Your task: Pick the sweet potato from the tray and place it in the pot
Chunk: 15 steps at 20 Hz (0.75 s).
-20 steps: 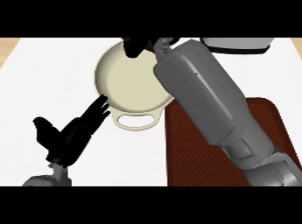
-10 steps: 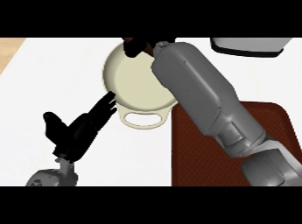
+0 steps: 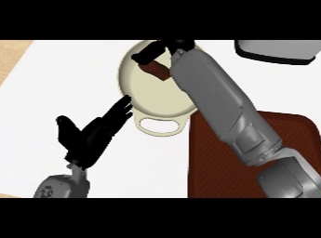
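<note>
My right hand hangs over the far side of the pot. Its fingers are curled round the sweet potato, which shows reddish-brown just under them, above the pot's cream inside. I cannot tell whether it touches the bottom.

To do this well, I judge I should bring it straight down toward the middle, away from the far rim. I should uncurl only once it sits low, then lift out without catching the rim.

My left hand rests at the near left, fingers straight and holding nothing, tips close to the pot's left wall. It should stay off the pot.

The desk is white and flat. The dark red tray lies near right, just beside the pot. Pale wood shows far left and a grey object far right.
</note>
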Available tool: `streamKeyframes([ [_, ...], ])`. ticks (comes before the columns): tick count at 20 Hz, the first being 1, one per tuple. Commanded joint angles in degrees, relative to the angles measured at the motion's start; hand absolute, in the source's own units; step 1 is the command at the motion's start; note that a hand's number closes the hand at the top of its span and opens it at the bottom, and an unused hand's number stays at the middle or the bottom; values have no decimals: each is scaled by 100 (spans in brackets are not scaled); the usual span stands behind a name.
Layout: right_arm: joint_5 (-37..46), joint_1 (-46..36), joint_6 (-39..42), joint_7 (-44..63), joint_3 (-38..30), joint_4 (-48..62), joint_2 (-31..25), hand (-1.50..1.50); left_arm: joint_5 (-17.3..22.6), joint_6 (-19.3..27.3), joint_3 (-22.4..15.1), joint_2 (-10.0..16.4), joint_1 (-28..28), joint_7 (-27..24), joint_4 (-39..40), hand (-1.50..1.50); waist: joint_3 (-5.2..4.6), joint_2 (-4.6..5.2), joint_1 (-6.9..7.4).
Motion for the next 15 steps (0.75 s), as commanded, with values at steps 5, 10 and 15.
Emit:
streamKeyframes([
  [5, -1185, 267, -410, -1196, -215, 107, 0, -150, 111, -250, 110, 173, 135, -142, 172, 0, -1, 6, 69],
  [10, -1261, 124, -1168, -1693, -179, 422, 0, -150, 23, -23, 87, 10, -41, -26, 176, 0, -2, -1, -20],
  [15, -1472, 97, -1356, -1942, -325, 808, 0, -150, 90, 37, 187, 61, 152, 59, -41, 0, 4, -77, -288],
])
